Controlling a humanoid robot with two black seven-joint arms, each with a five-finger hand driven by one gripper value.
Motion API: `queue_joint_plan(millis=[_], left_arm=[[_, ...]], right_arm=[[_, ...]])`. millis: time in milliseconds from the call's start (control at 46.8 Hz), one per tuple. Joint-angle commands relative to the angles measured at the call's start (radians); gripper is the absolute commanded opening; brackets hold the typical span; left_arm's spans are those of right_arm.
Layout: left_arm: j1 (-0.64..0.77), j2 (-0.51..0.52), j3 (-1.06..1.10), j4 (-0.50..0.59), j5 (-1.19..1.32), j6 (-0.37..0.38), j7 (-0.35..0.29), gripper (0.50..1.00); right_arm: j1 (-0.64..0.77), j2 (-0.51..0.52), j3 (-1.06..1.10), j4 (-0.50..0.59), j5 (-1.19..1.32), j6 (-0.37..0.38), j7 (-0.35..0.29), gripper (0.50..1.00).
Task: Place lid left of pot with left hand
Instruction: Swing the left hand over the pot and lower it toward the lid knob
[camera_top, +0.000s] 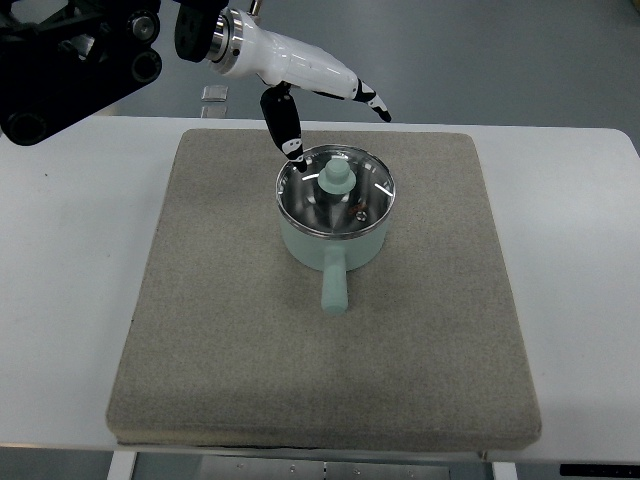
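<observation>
A pale green pot (335, 240) with a short handle pointing toward me sits on the grey mat (220, 330). A glass lid (335, 193) with a pale green knob (336, 178) rests on top of it. My left hand (320, 100), white with black fingers, comes in from the upper left and hovers just above and behind the pot. Its fingers are spread: one finger (285, 125) points down at the lid's far left rim, another finger (372, 100) reaches out to the right. It holds nothing. The right arm does not show.
The mat lies on a white table (60, 250). Dark robot parts (70, 55) fill the upper left corner. A small clear object (213, 93) lies on the floor beyond the table's far edge.
</observation>
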Motion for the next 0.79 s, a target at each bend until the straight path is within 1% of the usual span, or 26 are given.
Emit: queue_joint_plan(millis=[0, 85, 299, 406, 534, 768], left_arm=[[0.000, -0.032, 0.001, 0.000, 0.053, 0.000, 0.004, 0.994], [-0.002, -0.049, 0.001, 0.010, 0.090, 0.000, 0.012, 0.994], [-0.002, -0.061, 0.001, 0.033, 0.149, 0.000, 0.062, 0.994], [0.001, -0.088, 0.001, 0.037, 0.156, 0.000, 0.065, 0.994], [0.004, -0.089, 0.003, 0.042, 0.175, 0.000, 0.067, 0.994], [0.018, -0.111, 0.003, 0.094, 0.199, 0.000, 0.067, 0.994]], right_arm=[[0.000, 0.000, 0.000, 0.000, 0.000, 0.000, 0.000, 0.921], [0.000, 0.000, 0.000, 0.000, 0.000, 0.000, 0.000, 0.921], [0.000, 0.000, 0.000, 0.000, 0.000, 0.000, 0.000, 0.923], [0.000, 0.000, 0.000, 0.000, 0.000, 0.000, 0.000, 0.921], [0.000, 0.000, 0.000, 0.000, 0.000, 0.000, 0.000, 0.921], [0.000, 0.000, 0.000, 0.002, 0.000, 0.000, 0.000, 0.921]])
